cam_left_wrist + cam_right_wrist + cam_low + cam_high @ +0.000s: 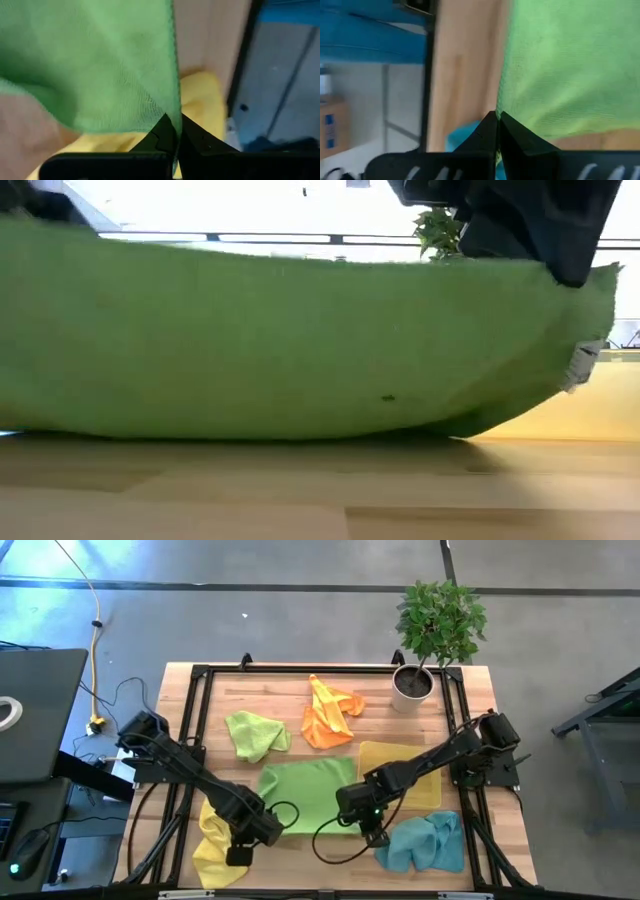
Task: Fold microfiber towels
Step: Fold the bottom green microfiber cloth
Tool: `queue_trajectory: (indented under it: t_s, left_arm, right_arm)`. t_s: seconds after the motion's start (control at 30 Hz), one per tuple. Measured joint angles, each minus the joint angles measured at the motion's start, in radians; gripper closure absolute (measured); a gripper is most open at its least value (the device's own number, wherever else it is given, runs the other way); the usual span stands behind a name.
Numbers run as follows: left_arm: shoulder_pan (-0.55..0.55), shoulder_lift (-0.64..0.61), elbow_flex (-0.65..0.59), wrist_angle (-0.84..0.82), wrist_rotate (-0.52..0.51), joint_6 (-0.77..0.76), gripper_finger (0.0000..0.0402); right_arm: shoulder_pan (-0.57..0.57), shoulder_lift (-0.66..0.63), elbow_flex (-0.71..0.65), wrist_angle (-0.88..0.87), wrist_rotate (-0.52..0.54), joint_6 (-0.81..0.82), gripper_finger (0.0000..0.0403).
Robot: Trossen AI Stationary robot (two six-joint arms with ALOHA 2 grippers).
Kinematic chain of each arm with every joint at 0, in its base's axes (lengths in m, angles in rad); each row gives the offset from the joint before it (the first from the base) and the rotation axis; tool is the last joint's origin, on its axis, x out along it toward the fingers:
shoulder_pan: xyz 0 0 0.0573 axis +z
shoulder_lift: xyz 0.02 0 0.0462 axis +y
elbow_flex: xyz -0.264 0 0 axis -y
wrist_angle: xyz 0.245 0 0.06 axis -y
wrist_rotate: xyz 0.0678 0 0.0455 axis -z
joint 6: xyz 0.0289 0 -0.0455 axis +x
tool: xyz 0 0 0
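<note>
Lime green towel (305,795), soft knit-textured square, near edge pinched by left gripper (175,131) and right gripper (496,125); slatted wooden surface (270,690) beneath

No text, label, brand, number or sign can be read in any view. A small white tag (583,366) hangs at the right edge of the lime green microfibre towel (300,340) in the low view, but nothing on it is legible.
</note>
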Motion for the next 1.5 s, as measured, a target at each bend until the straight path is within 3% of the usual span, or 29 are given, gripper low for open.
queue_trajectory:
  t_s: [0.2, 0.53, 0.8, 1.0, 1.27, 1.5]
  left_arm:
    - [-0.003, 0.008, 0.002, 0.033, 0.016, 0.009, 0.0402]
    - [0.024, 0.007, 0.002, -0.111, -0.304, -0.065, 0.0402]
    - [0.039, 0.007, 0.002, -0.224, -0.386, -0.098, 0.0402]
    - [0.063, 0.007, 0.002, -0.26, -0.507, -0.131, 0.0402]
    - [0.131, 0.007, 0.002, -0.305, -0.57, -0.136, 0.0401]
    - [0.193, 0.006, -0.076, -0.332, -0.527, -0.191, 0.0402]
  right_arm:
    - [0.005, 0.0, -0.02, 0.08, -0.042, -0.029, 0.0403]
    - [-0.076, 0.0, -0.02, 0.089, 0.14, -0.062, 0.0403]
    - [-0.157, 0.0, -0.02, 0.05, 0.15, -0.134, 0.0403]
    - [-0.217, 0.0, -0.02, -0.025, 0.17, -0.206, 0.0403]
    - [-0.282, 0.0, -0.02, -0.085, 0.268, -0.297, 0.0402]
    - [-0.319, 0.0, -0.019, -0.129, 0.346, -0.402, 0.0402]
